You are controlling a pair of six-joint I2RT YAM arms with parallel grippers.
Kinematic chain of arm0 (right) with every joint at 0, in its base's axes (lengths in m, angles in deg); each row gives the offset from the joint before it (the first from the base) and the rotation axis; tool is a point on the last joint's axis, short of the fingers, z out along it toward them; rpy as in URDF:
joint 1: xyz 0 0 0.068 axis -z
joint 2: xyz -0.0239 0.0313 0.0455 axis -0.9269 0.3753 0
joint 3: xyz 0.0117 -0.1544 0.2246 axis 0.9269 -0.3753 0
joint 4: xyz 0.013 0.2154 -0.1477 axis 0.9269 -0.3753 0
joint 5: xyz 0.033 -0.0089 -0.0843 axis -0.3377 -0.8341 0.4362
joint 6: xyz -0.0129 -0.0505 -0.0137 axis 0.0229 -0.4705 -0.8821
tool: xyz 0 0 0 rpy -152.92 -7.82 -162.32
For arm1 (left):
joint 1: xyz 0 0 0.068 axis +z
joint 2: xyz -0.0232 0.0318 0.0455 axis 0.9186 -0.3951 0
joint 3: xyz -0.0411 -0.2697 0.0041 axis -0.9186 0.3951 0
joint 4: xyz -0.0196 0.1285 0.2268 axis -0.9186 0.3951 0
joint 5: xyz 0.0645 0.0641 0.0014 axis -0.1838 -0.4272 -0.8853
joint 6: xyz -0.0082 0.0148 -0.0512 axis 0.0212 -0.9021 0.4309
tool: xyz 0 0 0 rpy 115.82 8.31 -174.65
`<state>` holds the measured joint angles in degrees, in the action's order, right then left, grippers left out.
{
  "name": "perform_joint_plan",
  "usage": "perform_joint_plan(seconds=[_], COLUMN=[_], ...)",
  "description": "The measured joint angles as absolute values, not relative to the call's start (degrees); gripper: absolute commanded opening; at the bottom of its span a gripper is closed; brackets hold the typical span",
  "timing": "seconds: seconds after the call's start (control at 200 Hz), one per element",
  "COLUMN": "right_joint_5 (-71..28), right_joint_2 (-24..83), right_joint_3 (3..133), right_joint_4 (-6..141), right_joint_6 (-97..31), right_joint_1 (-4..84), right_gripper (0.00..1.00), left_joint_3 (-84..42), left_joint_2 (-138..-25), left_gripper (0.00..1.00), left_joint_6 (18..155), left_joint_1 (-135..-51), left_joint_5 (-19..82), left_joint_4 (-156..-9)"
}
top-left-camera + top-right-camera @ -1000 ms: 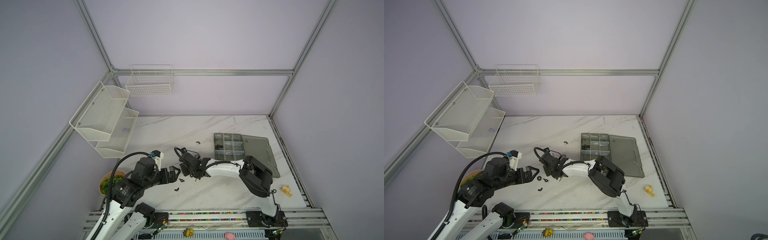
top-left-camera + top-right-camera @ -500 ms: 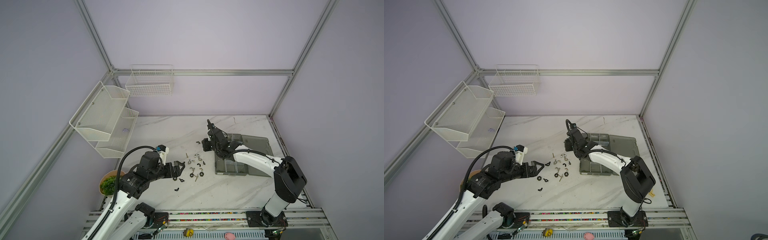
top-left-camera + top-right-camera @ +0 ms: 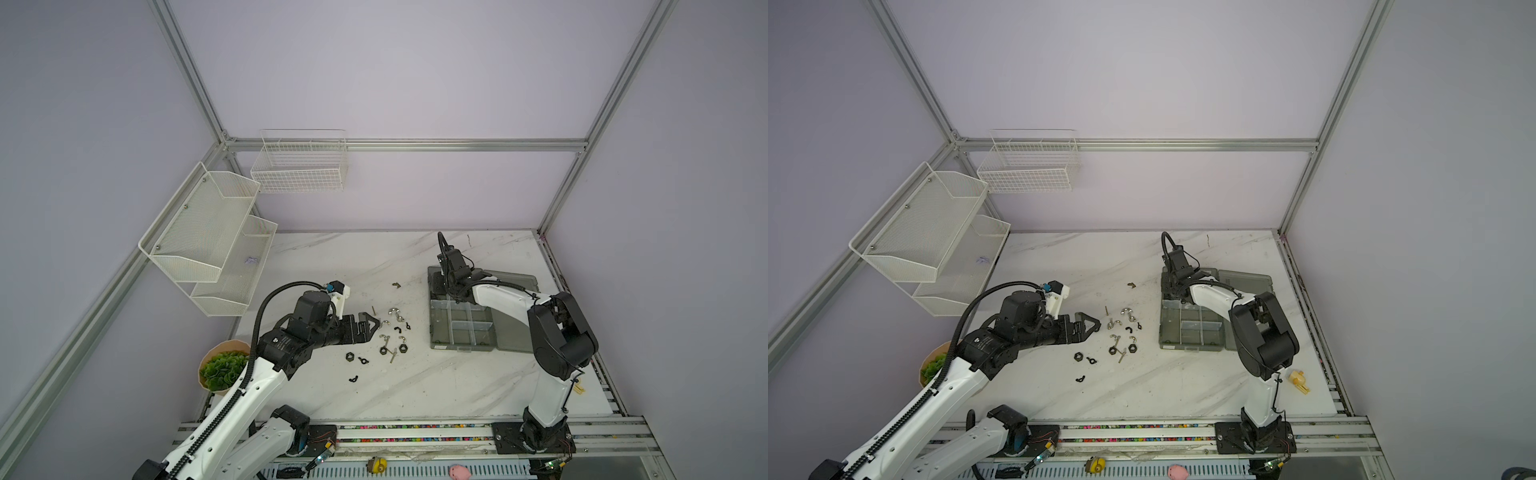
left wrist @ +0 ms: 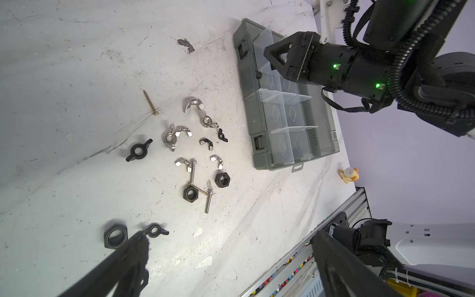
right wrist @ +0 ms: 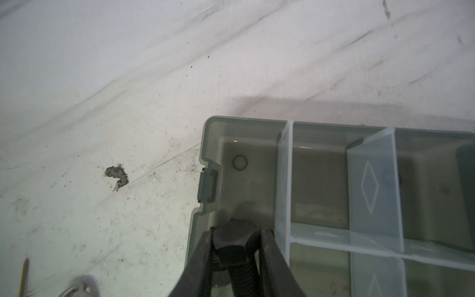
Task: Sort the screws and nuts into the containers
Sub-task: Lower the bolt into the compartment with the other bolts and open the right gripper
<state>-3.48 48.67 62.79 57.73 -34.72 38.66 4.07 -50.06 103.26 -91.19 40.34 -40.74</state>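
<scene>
My right gripper (image 5: 235, 231) is shut on a black hex-head bolt (image 5: 235, 246), one of the screws. It hangs over the far-left corner compartment of the smoky-grey organizer box (image 3: 440, 345), whose containers have clear dividers (image 5: 284, 180). The left gripper (image 4: 228, 239) is open and empty, just left of the loose pile (image 3: 392, 332) in both top views. The pile holds black hex nuts (image 4: 191, 193), silver wing nuts (image 4: 193, 104), black wing nuts (image 4: 138, 150), a brass screw (image 4: 150, 102) and a silver screw (image 4: 208, 200). One hex nut (image 4: 115, 236) lies by a left fingertip (image 4: 136, 246).
The box's lid (image 3: 515, 282) lies open to the right. White mesh shelves (image 3: 208, 241) and a wire basket (image 3: 299, 166) hang on the left and back walls. A potted green plant (image 3: 222, 370) stands at front left. A small yellow object (image 3: 1299, 380) lies at front right. A dark scrap (image 5: 117, 176) lies left of the box.
My right gripper has carried the black bolt from the pile to the far-left corner of the box. The left gripper has reached forward toward the pile.
</scene>
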Motion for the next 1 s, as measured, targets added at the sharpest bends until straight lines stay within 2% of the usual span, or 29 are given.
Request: perform_joint_plan(seconds=[0.655, 0.835, 1.0], right_joint_5=[-3.42, -3.22, -3.24], right_joint_2=[50.83, 50.0, 49.19], right_joint_3=[63.07, 63.07, 63.07], right_joint_4=[57.84, 57.87, 58.04], right_joint_6=[-35.51, -36.32, -36.6], right_joint_1=[38.68, 38.68, 38.68], right_gripper=[0.28, 0.38, 0.4], left_joint_3=[4.07, 4.07, 4.09], left_joint_2=[-47.35, -48.27, -47.55], left_gripper=[1.0, 1.0, 1.0], left_joint_6=[103.19, 103.17, 103.17], left_joint_1=[-91.19, -91.19, -91.19], left_joint_5=[39.36, 39.45, 39.38], left_joint_4=[-37.7, -37.57, -37.37])
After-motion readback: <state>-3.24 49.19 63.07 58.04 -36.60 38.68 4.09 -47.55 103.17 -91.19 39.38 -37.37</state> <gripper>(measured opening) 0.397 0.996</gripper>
